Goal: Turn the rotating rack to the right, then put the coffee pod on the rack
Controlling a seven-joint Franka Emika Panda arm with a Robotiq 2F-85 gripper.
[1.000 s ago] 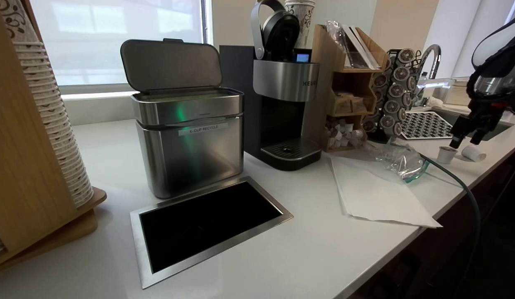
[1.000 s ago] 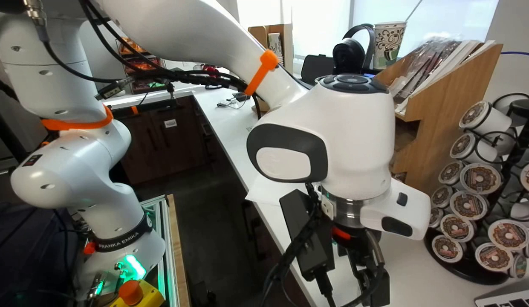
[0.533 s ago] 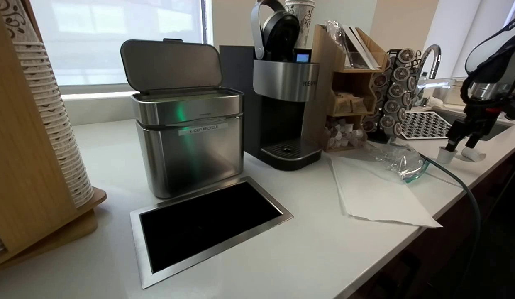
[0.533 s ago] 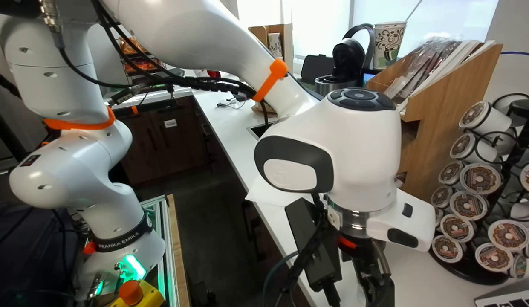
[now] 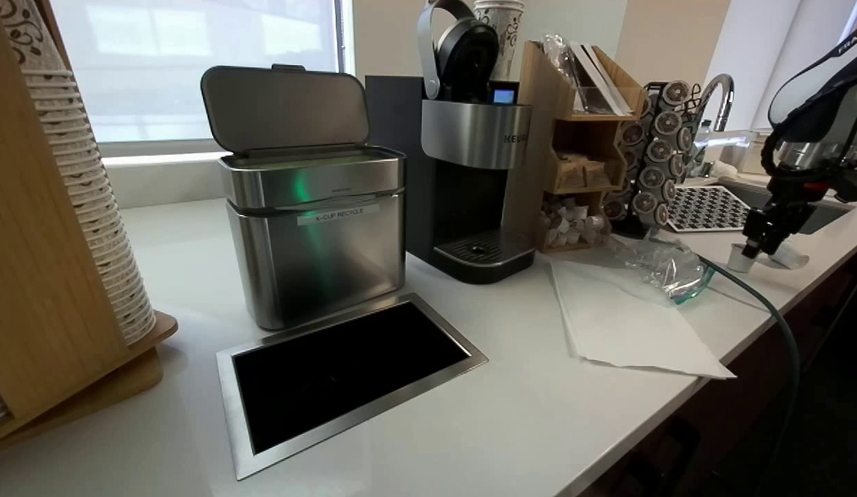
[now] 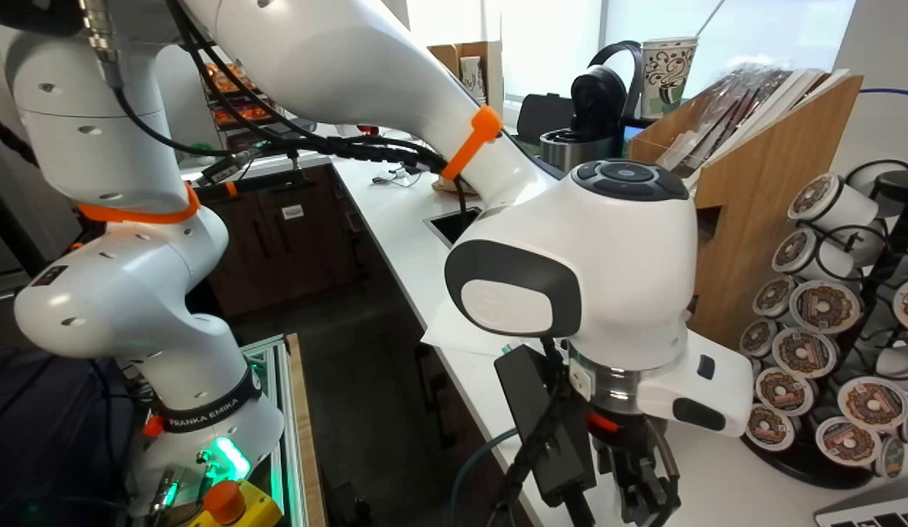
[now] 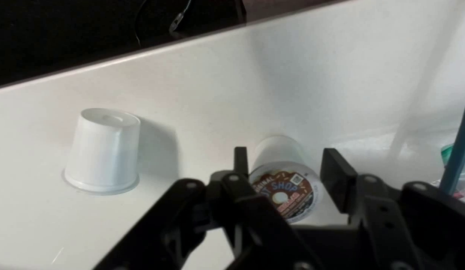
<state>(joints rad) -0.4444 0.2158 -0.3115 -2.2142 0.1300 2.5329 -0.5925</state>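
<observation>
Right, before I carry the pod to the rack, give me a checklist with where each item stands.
1. Gripper shut on the pod: not yet, still closing, fingers at either side of its lid.
2. Pod upright: ok, printed lid facing up.
3. Grip firm enough to lift: cannot tell by sight.
4. Pod off the counter: not ok, it looks to be standing on it in an exterior view.
5. Other pod out of the way: ok, lying on its side, apart from the gripper in the wrist view.
6. Rack turned right: cannot tell from these pictures.
</observation>
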